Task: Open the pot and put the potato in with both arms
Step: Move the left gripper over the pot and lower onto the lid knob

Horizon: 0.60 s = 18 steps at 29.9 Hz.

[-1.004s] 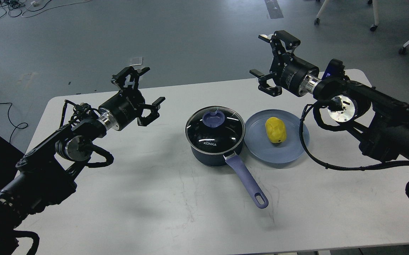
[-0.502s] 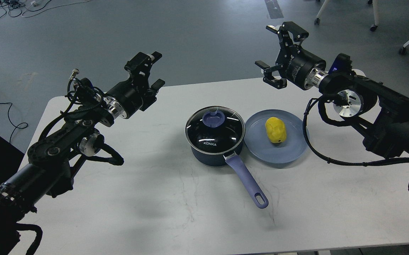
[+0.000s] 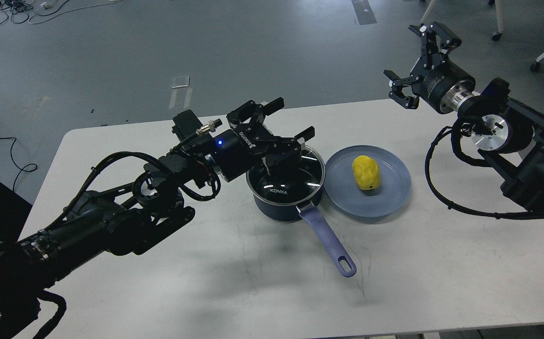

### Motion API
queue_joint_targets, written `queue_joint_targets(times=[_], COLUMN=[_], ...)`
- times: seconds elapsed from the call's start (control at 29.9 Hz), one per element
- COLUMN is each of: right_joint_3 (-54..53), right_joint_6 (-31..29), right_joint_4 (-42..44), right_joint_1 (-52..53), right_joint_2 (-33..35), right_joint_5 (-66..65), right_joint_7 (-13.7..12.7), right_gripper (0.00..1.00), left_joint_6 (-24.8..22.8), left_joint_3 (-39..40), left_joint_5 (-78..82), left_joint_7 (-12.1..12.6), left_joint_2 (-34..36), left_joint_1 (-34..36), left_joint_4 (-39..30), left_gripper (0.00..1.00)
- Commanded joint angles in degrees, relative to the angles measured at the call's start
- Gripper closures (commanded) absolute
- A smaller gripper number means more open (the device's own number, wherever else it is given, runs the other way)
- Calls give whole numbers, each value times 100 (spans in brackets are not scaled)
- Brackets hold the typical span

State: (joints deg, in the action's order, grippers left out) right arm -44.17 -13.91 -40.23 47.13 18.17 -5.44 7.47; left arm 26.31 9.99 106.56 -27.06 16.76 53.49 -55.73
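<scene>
Both grippers spread wide: left gripper (image 3: 283,134) over the lidded pot (image 3: 285,188), right gripper (image 3: 418,61) beyond the table's (image 3: 234,273) far edge.

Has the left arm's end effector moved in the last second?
Yes. The left end effector has swung right across the table, from well left of the pot to above its lid, fingers spread open.

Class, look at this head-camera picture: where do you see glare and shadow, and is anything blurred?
Head view: short white glints streak the glass lid on the pot; soft, faint shadows lie on the table under the left arm and beside the handle; focus is sharp throughout, with the pot lettering readable and both open hands, left and right, crisp.
</scene>
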Motion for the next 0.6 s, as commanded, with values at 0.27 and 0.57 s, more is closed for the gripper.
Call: queue_joint_targets(times=[0.27,0.57], right_joint_3=[-3,5], right_joint_6=[196,205], right_joint_4=[-2,-2], right_joint_1=[-222,-248], right_joint_2=[187,257], right_joint_5=[157,157], right_joint_7=[0,0], right_gripper=[0,0], left_joint_6=[32,32], left_joint_3=[-982,-1008], left_joint_5=[374,356], left_joint_7=[-10,-36], left_joint_2=[-489,-498], left_joint_1=[337,258], left_joint_4=[1116,1125], left_gripper=[2,2])
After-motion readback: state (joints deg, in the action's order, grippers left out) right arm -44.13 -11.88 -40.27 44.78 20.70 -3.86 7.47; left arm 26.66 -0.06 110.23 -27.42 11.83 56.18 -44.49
